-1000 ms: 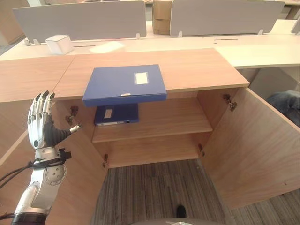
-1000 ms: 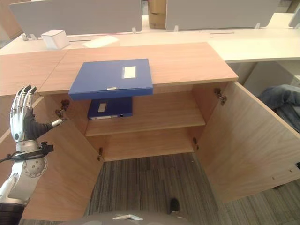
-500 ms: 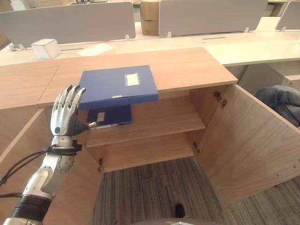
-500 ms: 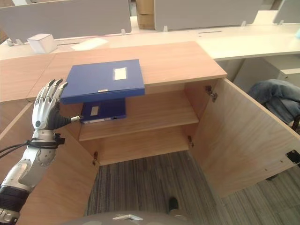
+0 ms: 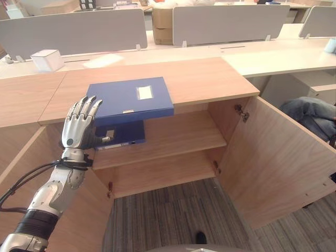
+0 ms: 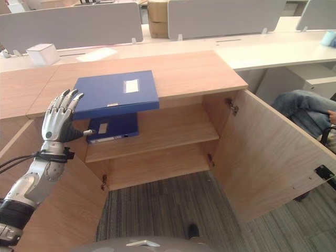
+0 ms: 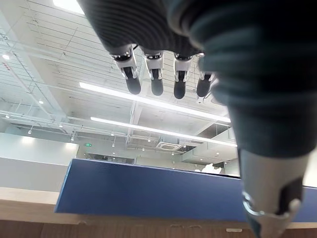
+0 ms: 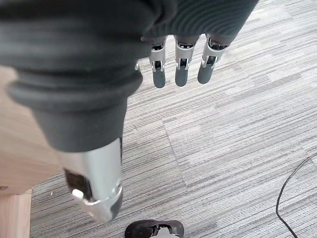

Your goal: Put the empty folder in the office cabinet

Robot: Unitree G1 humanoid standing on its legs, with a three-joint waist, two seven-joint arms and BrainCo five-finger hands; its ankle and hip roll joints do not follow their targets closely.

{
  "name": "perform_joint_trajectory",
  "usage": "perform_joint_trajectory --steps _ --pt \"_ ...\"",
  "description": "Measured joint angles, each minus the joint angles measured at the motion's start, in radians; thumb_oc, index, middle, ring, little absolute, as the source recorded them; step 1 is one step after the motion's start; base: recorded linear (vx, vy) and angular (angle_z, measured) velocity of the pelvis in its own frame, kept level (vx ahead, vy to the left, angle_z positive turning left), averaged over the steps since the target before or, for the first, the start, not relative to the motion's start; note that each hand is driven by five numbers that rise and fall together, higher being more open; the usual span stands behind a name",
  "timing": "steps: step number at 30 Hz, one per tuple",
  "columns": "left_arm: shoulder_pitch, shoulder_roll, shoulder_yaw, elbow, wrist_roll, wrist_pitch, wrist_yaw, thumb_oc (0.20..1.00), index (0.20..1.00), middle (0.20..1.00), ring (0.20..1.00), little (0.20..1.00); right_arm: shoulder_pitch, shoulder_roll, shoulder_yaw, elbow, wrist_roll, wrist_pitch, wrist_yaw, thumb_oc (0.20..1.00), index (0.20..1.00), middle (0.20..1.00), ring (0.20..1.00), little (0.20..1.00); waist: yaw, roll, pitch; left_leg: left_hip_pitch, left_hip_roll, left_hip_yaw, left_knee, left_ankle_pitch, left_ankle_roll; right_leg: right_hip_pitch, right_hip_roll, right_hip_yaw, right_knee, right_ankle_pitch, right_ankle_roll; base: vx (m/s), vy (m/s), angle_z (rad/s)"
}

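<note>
Office row: wooden cabinet [image 5: 210, 79] with both doors swung open, grey desk dividers behind, striped carpet below.

Blue folder [image 5: 128, 98] flat on cabinet top, near edge overhanging the opening. Second blue folder [image 5: 122, 135] on upper shelf directly beneath it, toward the cabinet's left side. Lower shelf bare.

Left hand [image 5: 80, 125] raised at the folder's left front corner, fingers straight and spread, thumb out toward the shelf folder; holding nothing, not clearly touching the folder. Left wrist view looking along the fingers at the folder's long blue edge. Right hand [image 8: 178, 64] hanging over carpet beside the cabinet, fingers relaxed, empty.

Step in hand, by judgement: reach and take the top folder. Best done by sliding fingers over the overhanging edge and thumb beneath, pinching near the middle of that edge rather than the corner to avoid swinging. Then draw clear of the top, lower, and feed in flat.

Obstructions: shelf folder takes the left part of the upper shelf, so aim for the free space to its right or stack on top. Left door close by the arm. White box [image 5: 46, 59] and flat white sheet [image 5: 103, 60] behind the cabinet top, well clear. Seated person's leg [image 5: 310, 113] beyond the right door, not in the path.
</note>
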State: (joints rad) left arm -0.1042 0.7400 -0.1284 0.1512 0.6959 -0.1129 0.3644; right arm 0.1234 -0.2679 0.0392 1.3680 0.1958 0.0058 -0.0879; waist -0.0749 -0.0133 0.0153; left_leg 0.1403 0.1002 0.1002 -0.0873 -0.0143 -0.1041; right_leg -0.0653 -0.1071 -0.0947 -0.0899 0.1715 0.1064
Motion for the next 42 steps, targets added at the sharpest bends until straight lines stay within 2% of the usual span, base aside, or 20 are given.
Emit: perform_joint_trajectory --steps 11,17,37,42 --pt "-0.095 0.002 -0.041 0.053 -0.001 0.023 0.000 1.000 1.000 1.000 1.000 1.000 0.002 -0.005 0.001 0.008 0.000 -0.001 0.000 1.000 1.000 1.000 1.000 1.000 -0.013 -0.002 0.001 -0.021 0.000 0.001 0.000 0.001 -0.001 -0.021 0.000 0.001 0.000 0.004 0.001 0.00 0.000 0.00" --pt "-0.121 0.036 -0.109 0.085 0.000 0.026 -0.001 1.000 1.000 1.000 1.000 1.000 0.004 -0.005 0.001 0.009 0.000 -0.001 -0.001 1.000 1.000 1.000 1.000 1.000 -0.027 -0.002 0.005 -0.022 -0.001 0.003 0.000 0.001 -0.001 -0.024 0.000 0.001 0.000 0.004 0.001 0.00 0.000 0.00" --pt "-0.147 0.036 -0.115 0.087 -0.004 0.027 -0.002 1.000 1.000 1.000 1.000 1.000 -0.003 -0.010 0.001 0.009 0.000 -0.004 -0.001 1.000 1.000 1.000 1.000 1.000 -0.028 0.010 0.046 -0.028 -0.001 0.009 0.000 0.001 -0.001 -0.037 0.002 0.005 0.000 0.005 0.001 0.00 0.000 0.00" --pt "-0.147 0.036 -0.115 0.087 -0.004 0.028 -0.002 1.000 1.000 1.000 1.000 1.000 -0.005 -0.012 0.001 0.008 0.000 -0.005 -0.002 1.000 1.000 1.000 1.000 1.000 -0.027 0.005 0.056 -0.028 -0.001 0.012 0.000 0.001 -0.001 -0.037 0.001 0.006 0.000 0.005 0.001 0.00 0.000 0.00"
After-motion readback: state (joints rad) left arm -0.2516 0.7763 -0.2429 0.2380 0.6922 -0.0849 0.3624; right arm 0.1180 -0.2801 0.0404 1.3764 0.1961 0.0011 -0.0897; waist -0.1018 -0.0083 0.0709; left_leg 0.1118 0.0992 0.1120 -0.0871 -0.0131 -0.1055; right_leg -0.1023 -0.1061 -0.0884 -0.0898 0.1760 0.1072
